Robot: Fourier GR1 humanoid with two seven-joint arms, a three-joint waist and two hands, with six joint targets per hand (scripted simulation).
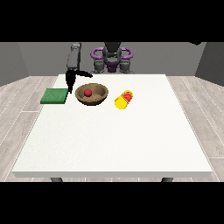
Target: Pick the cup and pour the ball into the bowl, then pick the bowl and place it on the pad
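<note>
A brown bowl [92, 94] sits on the white table [113, 140] towards the far left, with a red ball [88, 92] inside it. To its right a yellow cup [124, 100] with a red inside lies on its side. A green pad [54, 96] lies flat at the table's left edge. The hand at the view's left [70, 81] hangs between the pad and the bowl, fingers pointing down and thumb stretched out over the bowl's far rim. It holds nothing. No hand shows at the view's right.
The robot's torso [112, 59] stands behind the table's far edge. The table's near and right parts are bare white surface.
</note>
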